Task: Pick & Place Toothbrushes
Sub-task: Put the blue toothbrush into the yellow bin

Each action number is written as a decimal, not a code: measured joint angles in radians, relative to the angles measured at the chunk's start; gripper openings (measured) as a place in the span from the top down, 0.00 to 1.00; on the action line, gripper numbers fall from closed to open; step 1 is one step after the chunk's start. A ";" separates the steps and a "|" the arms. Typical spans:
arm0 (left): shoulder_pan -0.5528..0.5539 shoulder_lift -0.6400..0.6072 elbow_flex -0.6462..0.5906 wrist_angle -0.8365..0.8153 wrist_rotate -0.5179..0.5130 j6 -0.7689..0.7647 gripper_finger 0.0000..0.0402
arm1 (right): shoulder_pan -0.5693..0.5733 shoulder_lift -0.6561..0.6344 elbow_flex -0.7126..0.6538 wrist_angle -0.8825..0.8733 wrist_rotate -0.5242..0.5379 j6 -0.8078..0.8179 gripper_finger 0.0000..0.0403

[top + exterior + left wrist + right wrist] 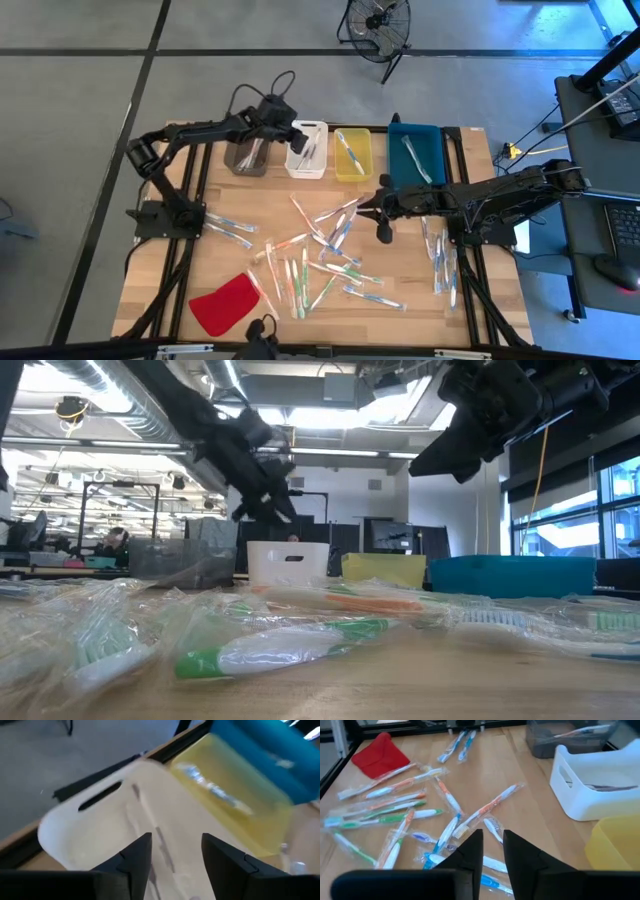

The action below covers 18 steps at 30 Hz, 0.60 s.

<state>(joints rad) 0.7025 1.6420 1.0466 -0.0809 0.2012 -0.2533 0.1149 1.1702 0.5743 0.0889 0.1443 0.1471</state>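
Note:
Several wrapped toothbrushes (325, 250) lie scattered flat on the wooden table's middle, with more near its right edge (440, 262) and left edge (230, 230). Four bins stand in a row at the far edge: grey (246, 157), white (307, 150), yellow (352, 155) and teal (417, 152). My left gripper (176, 840) hovers open over the white bin (95, 835), where toothbrushes (162, 847) lie on the bottom; nothing is between its fingers. My right gripper (492, 836) hangs above the scattered toothbrushes (470, 817), its fingers a little apart with nothing between them.
A flat red cloth (225, 302) lies at the table's near left corner. The yellow and teal bins each hold a toothbrush, and the grey bin holds some too. Bare wood shows between the bins and the scattered pile.

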 joint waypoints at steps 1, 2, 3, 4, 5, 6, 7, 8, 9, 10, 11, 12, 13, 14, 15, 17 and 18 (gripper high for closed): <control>0.000 -0.022 0.000 -0.012 0.001 0.009 0.58 | 0.001 0.000 0.000 0.000 -0.004 -0.004 0.77; 0.000 -0.048 0.000 -0.033 0.001 0.020 0.58 | 0.003 0.000 0.000 0.000 -0.004 -0.006 0.75; -0.005 -0.073 0.000 -0.051 0.001 0.032 0.58 | 0.005 0.000 0.000 0.000 -0.003 -0.006 0.73; -0.011 -0.097 0.000 -0.067 0.000 0.048 0.58 | 0.007 0.000 0.000 0.000 -0.003 -0.007 0.71; -0.020 -0.121 0.000 -0.094 0.001 0.061 0.58 | 0.008 0.000 0.000 0.000 -0.003 -0.008 0.68; -0.030 -0.145 0.000 -0.130 0.001 0.073 0.58 | 0.009 0.000 0.000 0.000 -0.003 -0.009 0.66; -0.045 -0.169 0.000 -0.163 0.000 0.084 0.58 | 0.010 0.000 0.000 0.000 -0.003 -0.009 0.63; -0.062 -0.191 0.000 -0.190 -0.001 0.092 0.58 | 0.010 0.000 0.000 0.000 -0.003 -0.009 0.61; -0.082 -0.213 -0.002 -0.217 -0.004 0.098 0.58 | 0.010 0.000 0.000 0.001 -0.003 -0.009 0.58; -0.105 -0.233 -0.009 -0.237 -0.012 0.100 0.58 | 0.011 0.000 0.000 0.003 -0.003 -0.006 0.56; -0.133 -0.250 -0.018 -0.255 -0.024 0.099 0.58 | 0.013 0.000 0.000 0.007 -0.003 -0.003 0.54; -0.166 -0.267 -0.032 -0.264 -0.041 0.097 0.58 | 0.016 0.000 0.000 0.010 -0.004 -0.001 0.53; -0.200 -0.283 -0.052 -0.264 -0.063 0.092 0.58 | 0.021 0.000 0.000 0.016 -0.004 -0.001 0.51; -0.233 -0.300 -0.075 -0.262 -0.084 0.087 0.58 | 0.028 0.000 0.000 0.021 -0.003 -0.001 0.50; -0.267 -0.313 -0.096 -0.260 -0.104 0.078 0.58 | 0.034 0.000 0.000 0.029 -0.003 -0.001 0.49; -0.334 -0.342 -0.139 -0.246 -0.143 0.041 0.58 | 0.048 0.000 0.000 0.040 -0.004 -0.004 0.47; -0.366 -0.354 -0.160 -0.231 -0.162 0.016 0.58 | 0.057 0.000 0.000 0.042 -0.004 -0.005 0.47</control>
<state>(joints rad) 0.3367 1.2878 0.8862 -0.3119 0.0394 -0.2375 0.1716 1.1702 0.5743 0.1309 0.1402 0.1417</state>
